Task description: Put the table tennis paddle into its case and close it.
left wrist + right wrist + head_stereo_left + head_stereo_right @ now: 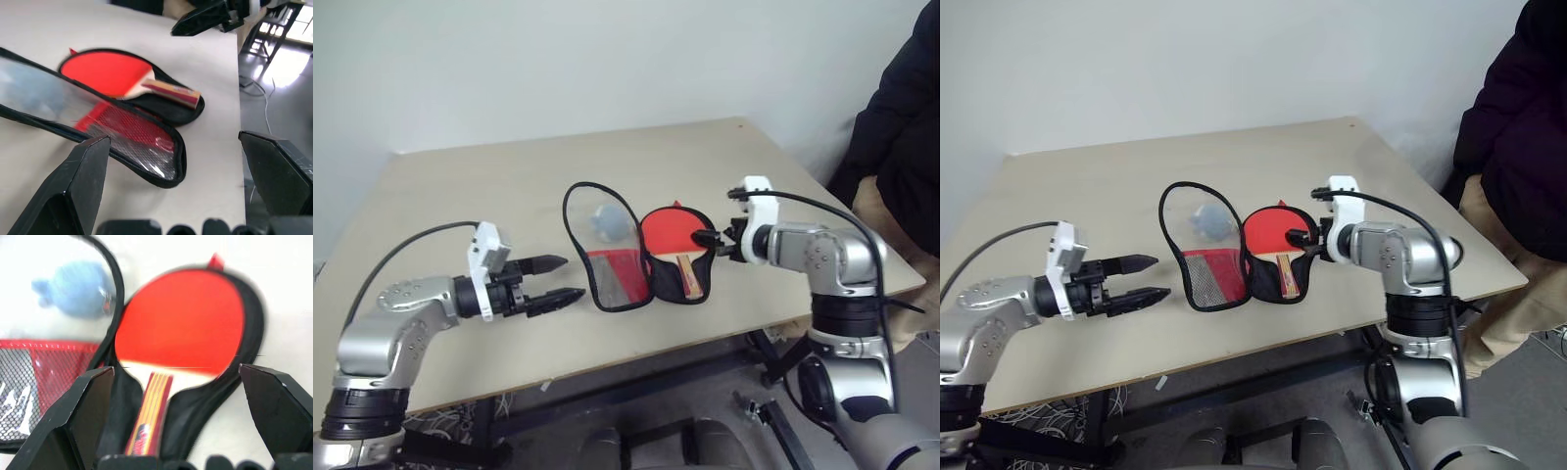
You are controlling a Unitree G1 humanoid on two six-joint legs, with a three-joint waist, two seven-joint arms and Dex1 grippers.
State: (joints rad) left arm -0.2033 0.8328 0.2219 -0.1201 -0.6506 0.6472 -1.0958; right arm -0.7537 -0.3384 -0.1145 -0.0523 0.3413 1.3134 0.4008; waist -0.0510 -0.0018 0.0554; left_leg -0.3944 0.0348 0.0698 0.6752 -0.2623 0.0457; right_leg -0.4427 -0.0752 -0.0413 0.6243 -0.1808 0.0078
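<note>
The paddle (676, 240) lies face up on the black half of the opened case (636, 257), near the middle of the table (460, 186), with its round red rubber blade toward twelve o'clock and its short striped wooden handle toward six. The case is spread like a book: the black fabric half carries the paddle, and the other half, a clear plastic window with a red mesh panel and black zipper edging, is folded out at nine o'clock of it. A pale blue plush charm (608, 219) shows behind the clear window.

By the look of it the paddle is light, stiff and flat, with a grippy rubber face, and it should stay put. The case is thin, floppy and probably slippery on the smooth tabletop, so the flap is likely best pinched at its corded zipper edge and folded over while the black half is pinned down.

The left hand (556, 280) hovers at nine o'clock of the case, fingers spread, holding nothing. The right hand (712, 241) sits at three o'clock, just beside the paddle's blade, fingers spread and empty.
</note>
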